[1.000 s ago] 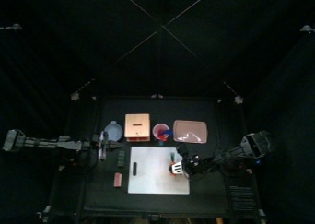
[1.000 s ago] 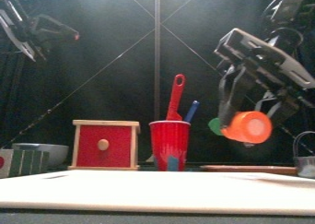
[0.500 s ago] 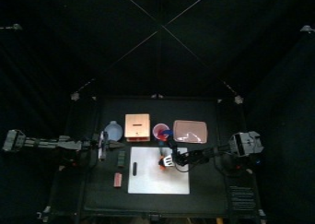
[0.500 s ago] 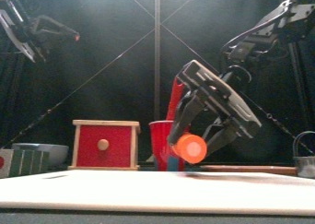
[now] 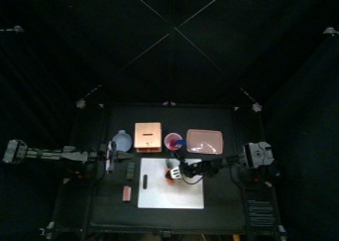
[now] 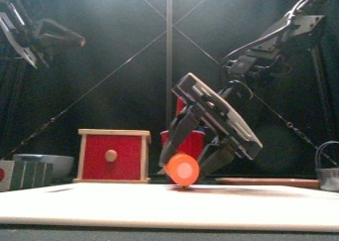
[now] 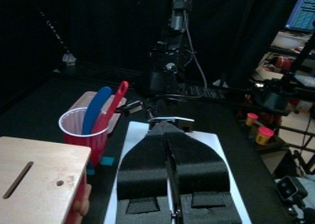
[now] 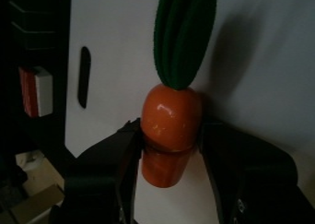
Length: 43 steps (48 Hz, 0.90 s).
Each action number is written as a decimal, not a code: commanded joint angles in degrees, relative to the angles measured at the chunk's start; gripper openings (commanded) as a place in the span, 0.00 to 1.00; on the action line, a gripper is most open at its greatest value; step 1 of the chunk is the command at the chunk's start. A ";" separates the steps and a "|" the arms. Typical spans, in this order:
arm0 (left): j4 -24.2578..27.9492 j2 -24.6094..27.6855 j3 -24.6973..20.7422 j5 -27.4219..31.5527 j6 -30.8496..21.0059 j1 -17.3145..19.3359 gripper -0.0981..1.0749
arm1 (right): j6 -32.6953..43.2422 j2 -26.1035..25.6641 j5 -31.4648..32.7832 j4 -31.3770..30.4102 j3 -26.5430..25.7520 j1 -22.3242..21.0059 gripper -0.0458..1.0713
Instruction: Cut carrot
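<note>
Right hand clamped on carrot over white board, left hand closed

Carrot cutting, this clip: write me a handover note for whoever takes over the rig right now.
Right gripper: shut on the carrot, holding it by its orange end, green tip pointing out over the white board. In the front view the carrot is low over the board, at or near its surface; contact cannot be told.
Left gripper: shut, empty, resting at the table's left side.
Red cup with utensils and wooden box stand behind the board.
Done: carrot picked up and brought to the board.
Left: set it down, fetch a knife, cut.
</note>
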 commanded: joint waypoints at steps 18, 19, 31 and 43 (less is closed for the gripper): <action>-0.62 0.35 -0.53 -0.18 0.00 0.18 0.08 | 0.00 -3.08 2.64 4.92 -0.79 3.87 0.65; -0.70 0.26 -0.53 -0.18 0.00 0.18 0.08 | 0.00 -3.08 2.81 4.92 -0.79 3.96 0.66; -0.70 0.26 -0.44 -0.18 0.09 0.18 0.08 | -0.09 -3.60 3.69 4.83 -0.88 4.22 0.87; -0.70 0.26 -0.35 -0.18 0.00 0.18 0.08 | -0.09 -5.19 4.04 4.48 -0.26 4.22 0.91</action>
